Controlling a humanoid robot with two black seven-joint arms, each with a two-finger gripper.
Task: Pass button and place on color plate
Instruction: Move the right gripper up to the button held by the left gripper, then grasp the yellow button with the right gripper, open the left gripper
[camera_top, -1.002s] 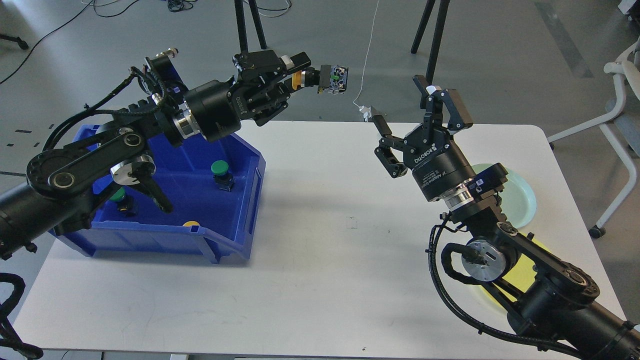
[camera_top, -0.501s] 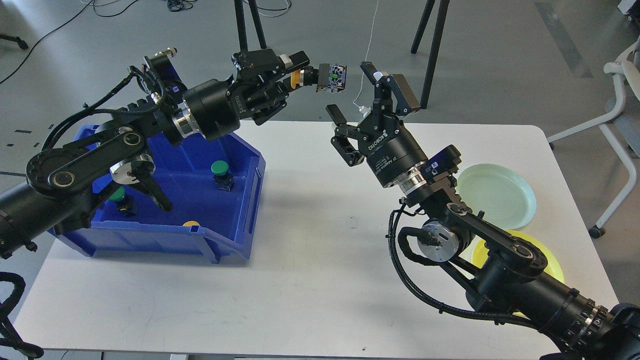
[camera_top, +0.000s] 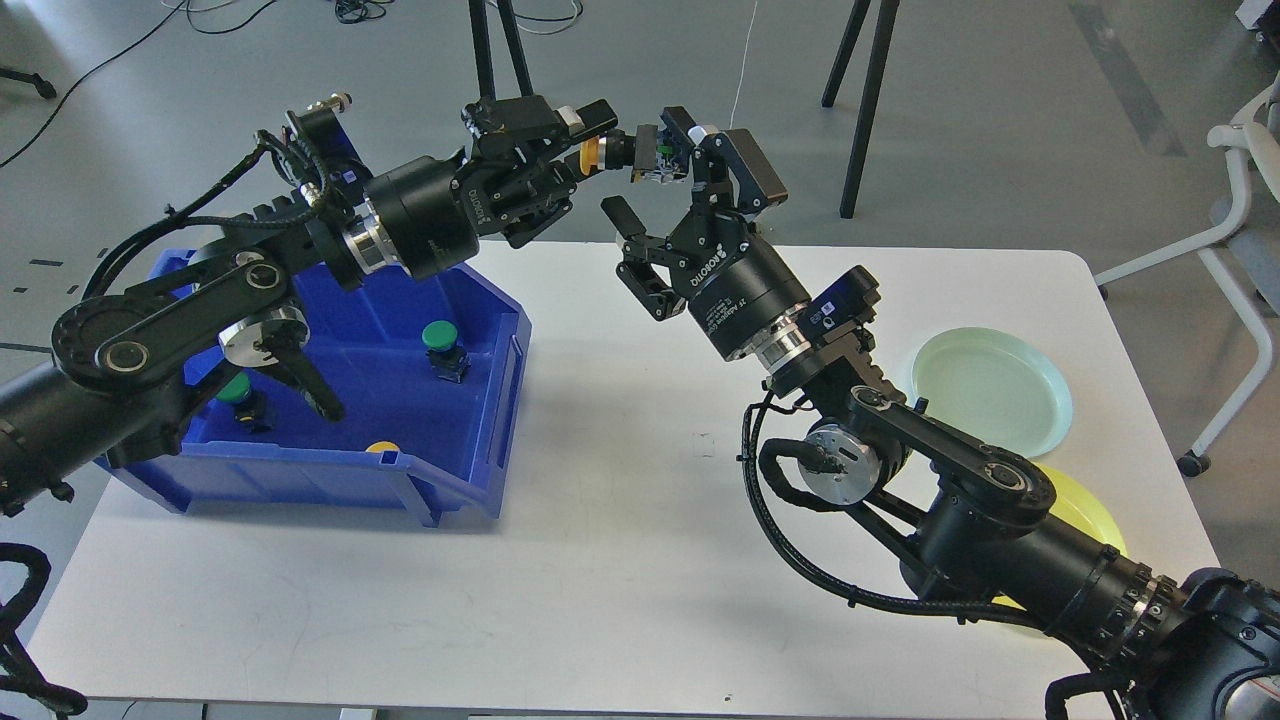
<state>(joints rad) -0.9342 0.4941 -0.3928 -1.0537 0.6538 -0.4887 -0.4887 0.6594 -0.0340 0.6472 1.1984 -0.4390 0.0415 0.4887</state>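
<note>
My left gripper (camera_top: 590, 140) is shut on a yellow-capped button (camera_top: 625, 155), held in the air above the table's far edge, its black block end pointing right. My right gripper (camera_top: 650, 175) is open, its upper finger (camera_top: 745, 170) just behind the button's block and its lower finger (camera_top: 628, 218) below it, so the button's end lies between the jaws. A pale green plate (camera_top: 1000, 385) and a yellow plate (camera_top: 1085, 510), partly hidden by my right arm, lie at the table's right.
A blue bin (camera_top: 400, 470) at the left holds two green buttons (camera_top: 440, 340) and a yellow one (camera_top: 382, 448). The white table (camera_top: 620, 560) carries it all. Tripod legs (camera_top: 860, 90) stand on the floor behind. A chair (camera_top: 1245, 200) stands at the right.
My right arm has swung left and up from above the plates, bringing its open gripper around the button's block end. My left gripper has barely moved.
</note>
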